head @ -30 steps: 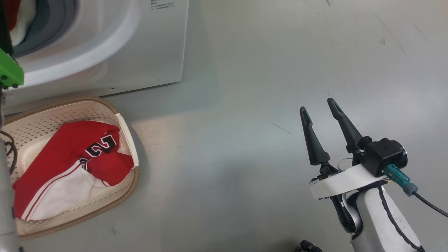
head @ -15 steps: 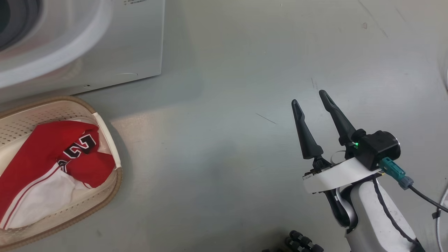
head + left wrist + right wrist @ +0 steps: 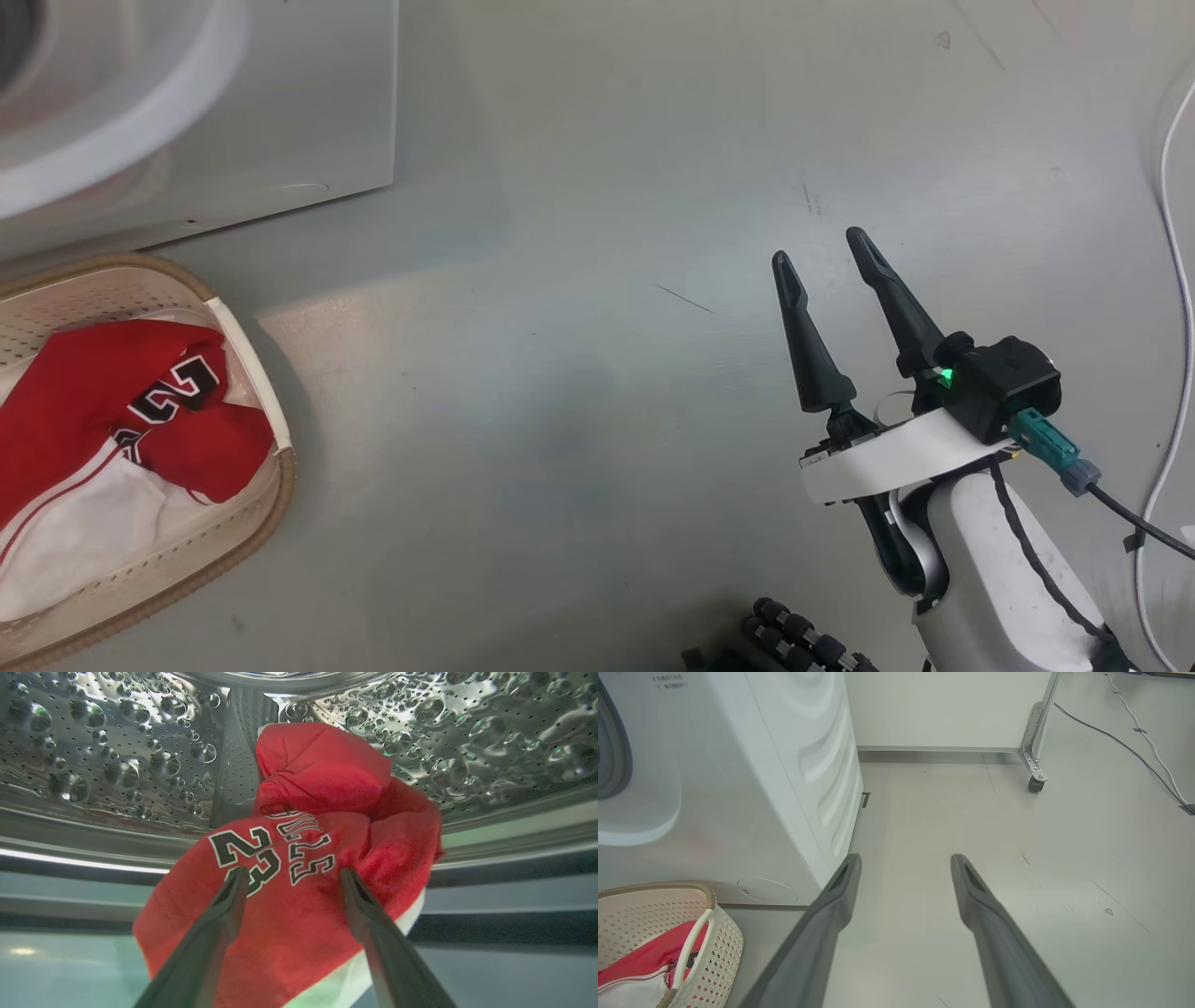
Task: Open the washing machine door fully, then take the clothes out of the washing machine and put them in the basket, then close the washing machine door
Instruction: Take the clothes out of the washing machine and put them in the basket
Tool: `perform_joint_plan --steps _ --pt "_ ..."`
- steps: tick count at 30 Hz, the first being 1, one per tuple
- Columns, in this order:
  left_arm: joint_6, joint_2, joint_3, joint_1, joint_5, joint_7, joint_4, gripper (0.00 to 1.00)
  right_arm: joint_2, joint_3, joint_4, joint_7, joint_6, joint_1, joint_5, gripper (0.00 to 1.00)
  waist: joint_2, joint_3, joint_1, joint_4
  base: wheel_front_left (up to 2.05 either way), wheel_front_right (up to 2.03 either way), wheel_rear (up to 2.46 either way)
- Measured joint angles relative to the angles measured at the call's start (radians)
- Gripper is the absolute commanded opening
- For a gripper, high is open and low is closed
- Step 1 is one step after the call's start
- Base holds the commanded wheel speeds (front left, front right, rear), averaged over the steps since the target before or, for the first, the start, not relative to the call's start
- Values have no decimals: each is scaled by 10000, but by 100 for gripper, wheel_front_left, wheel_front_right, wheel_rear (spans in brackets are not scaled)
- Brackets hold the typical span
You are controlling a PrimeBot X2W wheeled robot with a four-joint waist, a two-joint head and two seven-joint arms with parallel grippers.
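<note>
Camera swung right; basket (image 3: 283, 485) at 8 o'clock, one jersey (image 3: 93, 392) inside. Another jersey (image 3: 322, 826) waits in drum (image 3: 117, 742) at 10, left tool (image 3: 293, 871) spread before it, empty. Right tool (image 3: 819, 245) spread, idle. Door closing remains.

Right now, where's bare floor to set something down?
Free: the floor between the basket and the right end effector, and right of the washing machine. Crowded: clothes in the basket; a red jersey and the left end effector at the drum mouth.

Red jersey (image 3: 322, 914) bunched in drum (image 3: 117, 765); second jersey (image 3: 84, 392), seemingly crumpled, in basket (image 3: 283, 481).
</note>
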Motion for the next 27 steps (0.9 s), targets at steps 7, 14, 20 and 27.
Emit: perform_joint_plan --steps 7,14,20,27 --pt "54 73 71 -130 69 21 433 100 0 96 -2 -2 -19 -98 61 100 0 96 0 -96 0 0 0" --pt "121 119 125 -326 79 98 765 100 0 174 -6 0 -104 -139 75 100 0 175 0 -176 0 0 0" --pt "123 240 98 -554 79 198 1012 100 0 194 -8 0 -192 -186 77 100 0 220 0 -220 0 0 0" --pt "123 284 36 -757 79 460 1300 0 2 194 -31 -2 -267 -313 79 100 0 255 0 -221 0 0 0"
